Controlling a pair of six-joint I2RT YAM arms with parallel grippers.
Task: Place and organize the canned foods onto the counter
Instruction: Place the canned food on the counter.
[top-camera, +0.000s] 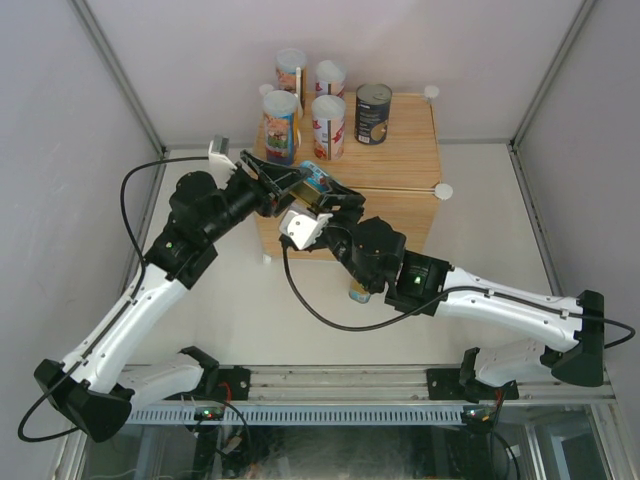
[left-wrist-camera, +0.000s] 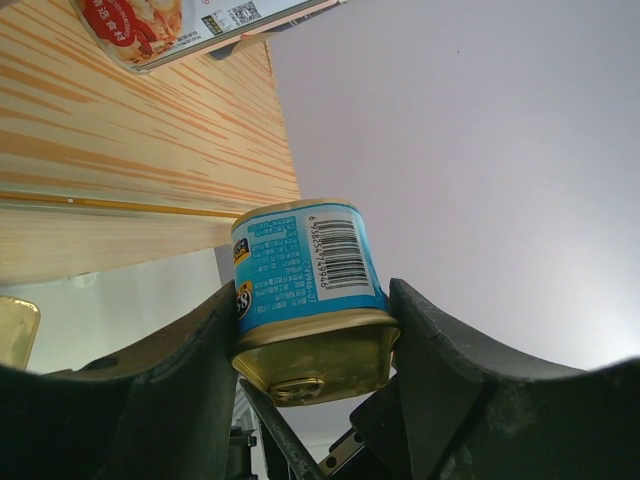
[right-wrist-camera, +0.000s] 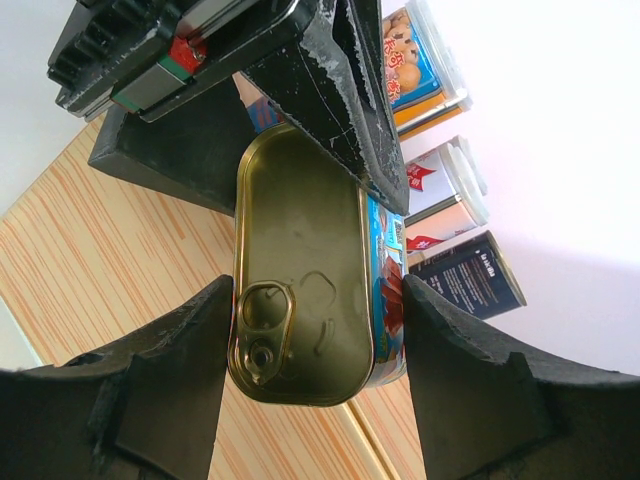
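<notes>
where: flat gold tin (top-camera: 313, 180) held midair, over counter (top-camera: 400, 125) front edge
left gripper (left-wrist-camera: 312, 335): clamped on tin
right gripper (right-wrist-camera: 318, 330): clamped across tin's short width
axis: tin's long side runs frm right wrist twd left gripper

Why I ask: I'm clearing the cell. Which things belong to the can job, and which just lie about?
Job: flat tin held by left gripper and right gripper; second gold tin on the table; four tall cans and dark can on the counter.
Not the job: black cables; metal rail at the near edge.
</notes>
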